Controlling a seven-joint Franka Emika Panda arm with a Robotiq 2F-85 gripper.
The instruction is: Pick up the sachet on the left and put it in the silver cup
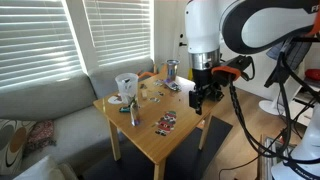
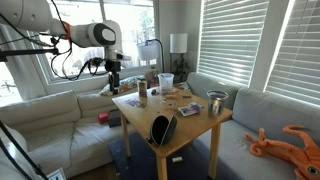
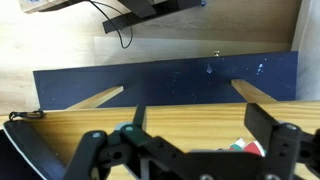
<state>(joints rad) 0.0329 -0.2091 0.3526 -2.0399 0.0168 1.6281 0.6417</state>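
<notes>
So your gripper (image 1: 200,100) is spread wide and holding nothing. In the wrist view (image 3: 185,150) the two fingers sit far apart with the table edge and rug between them. In an exterior view it hangs above the edge of the light wooden square table (image 1: 185,135), out at the 3 o'clock side, touching nothing. In both exterior views (image 2: 113,86) it's pointing straight down.

The small shiny silver metal cup (image 1: 172,68) stands upright at the table's 12 o'clock corner in that same exterior view, and at the 3 o'clock corner from the opposite camera (image 2: 213,103). It's well apart from your gripper.

Sachets: a flat red-and-white sachet lies near the 6 o'clock corner, down at roughly 8 o'clock from your gripper. A flat sachet (image 1: 168,87) lies near the middle, at 6 o'clock from the cup. Honestly can't tell whether it counts as "the left" from these views. Something red and green peeks in at the wrist view's 5 o'clock, too cropped to name.

Other stuff: a clear and white plastic tumbler (image 1: 126,85) at the 9 o'clock corner, with a small bottle (image 1: 134,112) at its 5 o'clock. The wrist view looks past the table edge onto a dark blue rug (image 3: 160,80).
</notes>
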